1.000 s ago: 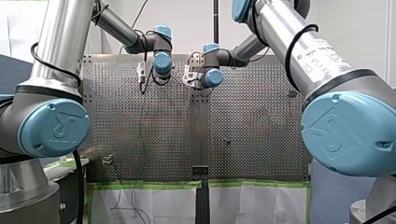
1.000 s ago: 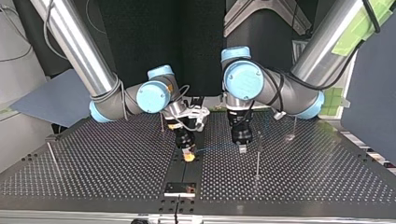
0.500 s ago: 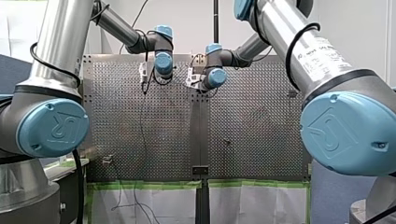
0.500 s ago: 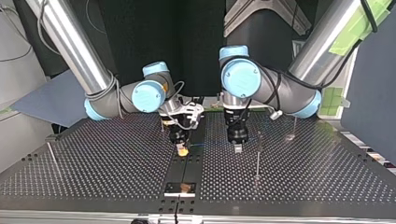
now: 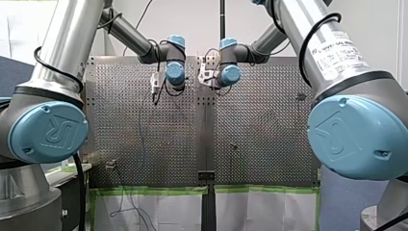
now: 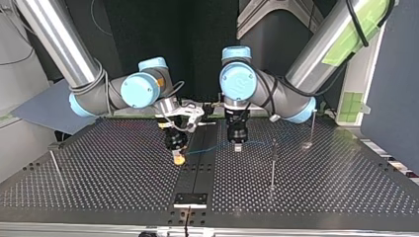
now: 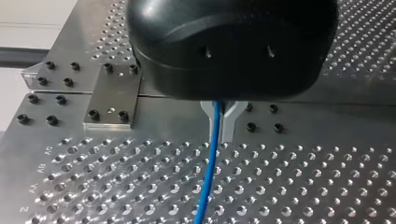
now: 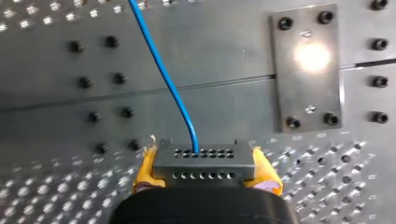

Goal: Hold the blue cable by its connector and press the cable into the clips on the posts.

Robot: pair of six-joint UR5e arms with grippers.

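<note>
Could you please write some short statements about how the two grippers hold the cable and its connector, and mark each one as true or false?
1. My right gripper clamps the connector between its yellow pads. True.
2. The cable that leaves the connector is red. False: it is a blue cable.
3. The blue cable passes between the metal fingers of my left gripper. True.
4. My left gripper holds the connector. False: the connector sits in my right gripper, and my left gripper has only the cable itself between its fingers.
</note>
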